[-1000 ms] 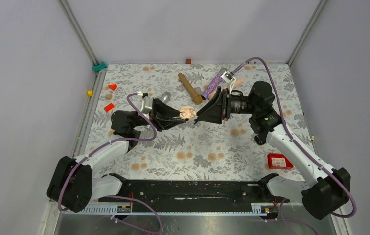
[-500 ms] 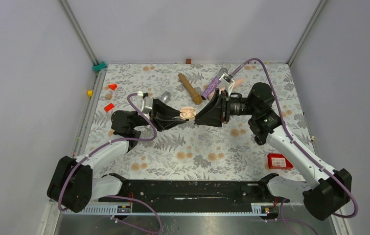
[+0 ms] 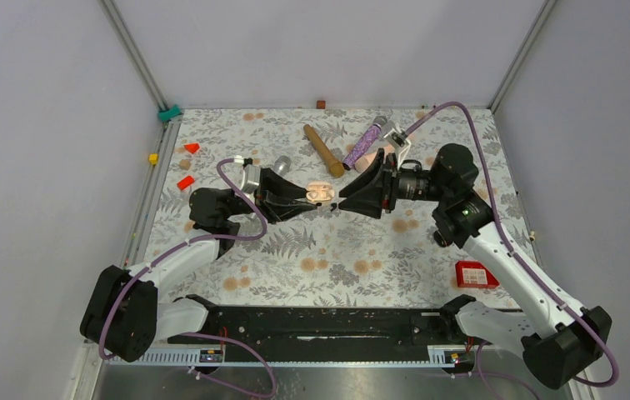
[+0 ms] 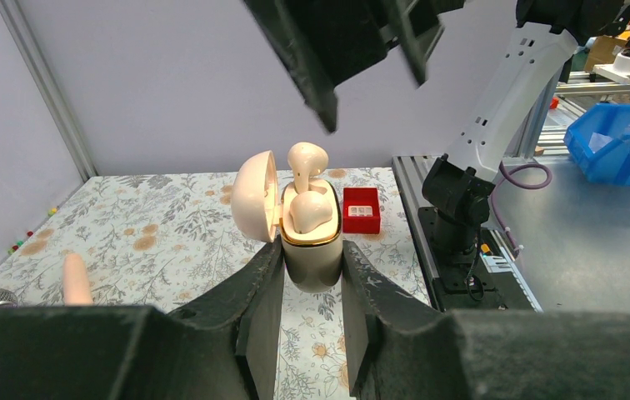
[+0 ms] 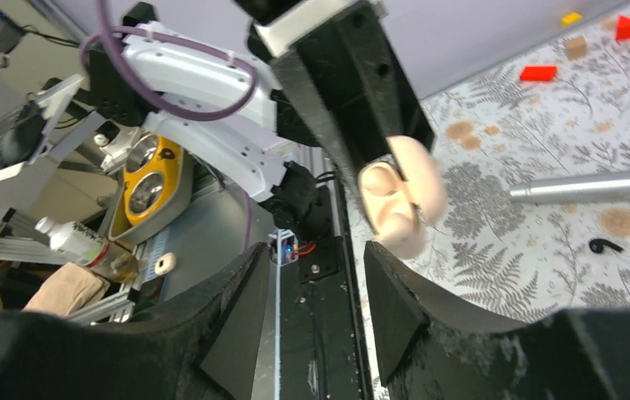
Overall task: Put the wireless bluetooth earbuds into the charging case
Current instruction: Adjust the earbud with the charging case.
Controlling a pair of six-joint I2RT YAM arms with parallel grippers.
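Right gripper (image 3: 344, 198) is backed away from the charging case (image 4: 312, 265), jaws apart, empty.
Case is clamped in left gripper (image 3: 305, 200); one earbud (image 4: 310, 212) is seated, the other earbud (image 4: 306, 158) is left standing proud.

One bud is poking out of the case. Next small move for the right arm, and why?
Probably ease the open, empty right gripper onto the raised earbud and press it down: it stands above the charging case held by the left gripper, while the other earbud sits seated.
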